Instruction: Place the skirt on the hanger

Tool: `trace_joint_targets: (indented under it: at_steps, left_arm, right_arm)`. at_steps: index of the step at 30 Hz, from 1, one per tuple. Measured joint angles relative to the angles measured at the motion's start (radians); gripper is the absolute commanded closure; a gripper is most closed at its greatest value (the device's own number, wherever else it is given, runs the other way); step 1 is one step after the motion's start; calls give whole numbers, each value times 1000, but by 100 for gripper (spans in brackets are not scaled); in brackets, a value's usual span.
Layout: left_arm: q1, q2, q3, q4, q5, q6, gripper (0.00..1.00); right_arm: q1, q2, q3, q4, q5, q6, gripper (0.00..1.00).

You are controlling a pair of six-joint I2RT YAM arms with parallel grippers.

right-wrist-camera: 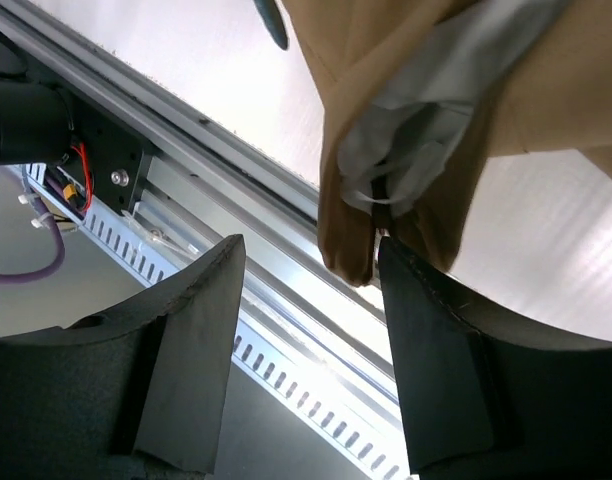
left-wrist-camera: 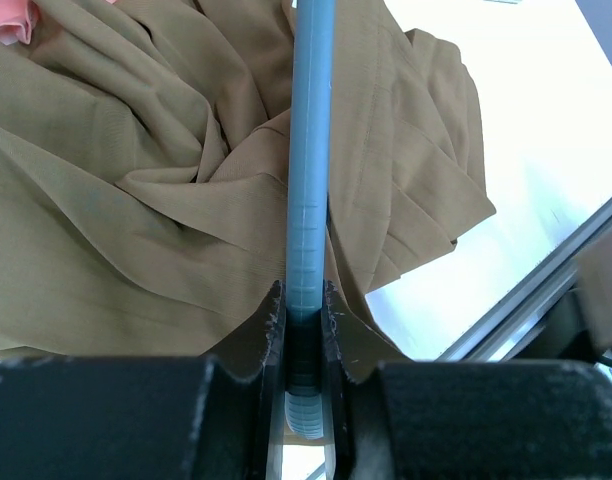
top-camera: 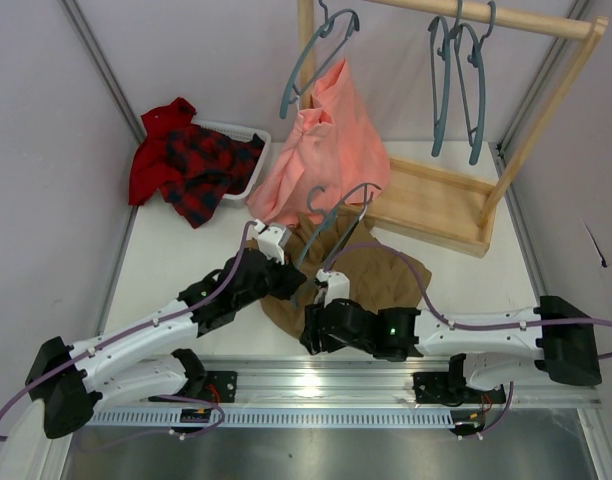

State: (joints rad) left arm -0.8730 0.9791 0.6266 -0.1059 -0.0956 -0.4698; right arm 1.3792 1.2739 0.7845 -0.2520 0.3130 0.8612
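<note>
While the left gripper (left-wrist-camera: pixel 304 300) clamps the hanger (left-wrist-camera: pixel 311 150) bar between shut jaws, the right gripper (right-wrist-camera: pixel 311 243) stands open short of a hanging skirt (right-wrist-camera: pixel 351 230) fold: advise seating cloth deep between jaws before closing.

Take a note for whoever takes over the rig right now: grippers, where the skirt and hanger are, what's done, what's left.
Left gripper: shut on the hanger, holding it over the skirt.
Right gripper: open, with a fold of the skirt ahead of its fingers, not pinched.
Skirt: crumpled on the table, close to both arms.
Done: hanger picked up.
Left: the skirt is not on the hanger yet; grip the cloth and work it onto the hanger.
</note>
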Motion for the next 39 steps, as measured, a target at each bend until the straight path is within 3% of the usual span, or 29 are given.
trace_joint_targets:
  at_steps: [6,11,15,21,24,26,32,39]
  left_arm:
    - [0,-20,-6,2,0,0,100]
    - [0,-26,-6,2,1,0,100]
    - [0,-26,-6,1,1,1,100]
    - [0,-25,-6,0,1,0,100]
    - [0,-21,-6,-1,1,1,100]
    - [0,-19,-6,-2,1,4,100]
    - [0,-18,-6,-5,1,9,100]
    - [0,-16,-6,-13,0,24,100]
  right_arm:
    - [0,-121,-6,-73,34,11,42]
    - [-22,-180,-38,-93,67,6,59]
    - [-59,-163,-51,-94,64,-16,80]
    - [-61,-73,-50,-21,47,-53,93]
    - [-62,-2,-49,17,44,-67,95]
    - [-63,45,-43,29,40,-72,93]
    - [-55,108,-10,72,29,-71,63]
    - [-37,182,85,91,47,-64,44]
